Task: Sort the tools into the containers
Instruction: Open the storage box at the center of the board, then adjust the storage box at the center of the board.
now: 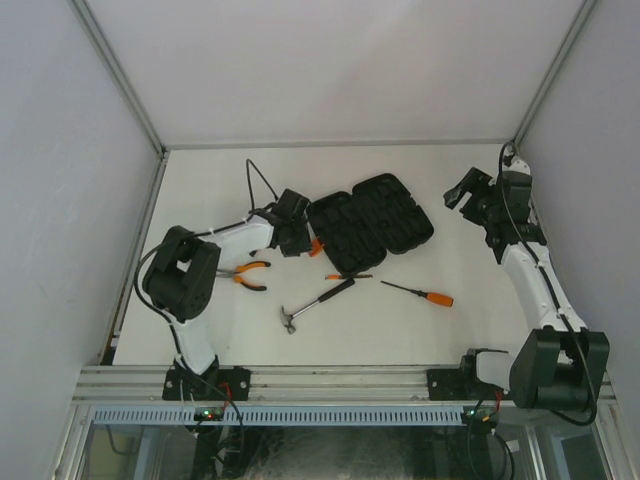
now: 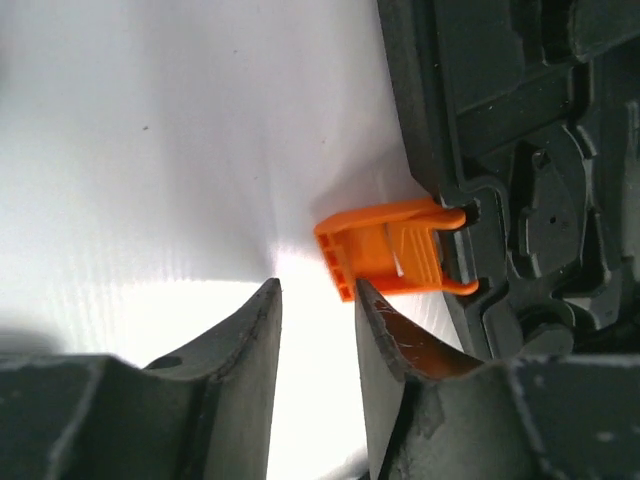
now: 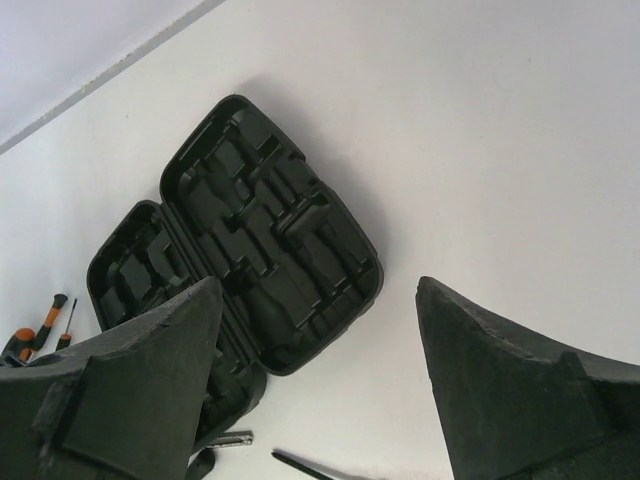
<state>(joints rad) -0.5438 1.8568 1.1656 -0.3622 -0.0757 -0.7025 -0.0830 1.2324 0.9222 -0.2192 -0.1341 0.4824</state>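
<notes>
Left gripper (image 2: pixel 317 292) sits nearest, fingers slightly parted and empty, at 9 o'clock of the open black case (image 1: pixel 370 225). Right gripper (image 3: pixel 318 290) hangs at its 3 o'clock, spread wide, holding nothing. Outside the case lie the hammer (image 1: pixel 315 300) at 6, pliers (image 1: pixel 248 273) at 8 and a screwdriver (image 1: pixel 420 292) at 5. The orange latch (image 2: pixel 385 245) lies just beside the left fingertips; lifting straight clear of it should avoid dragging the case.
</notes>
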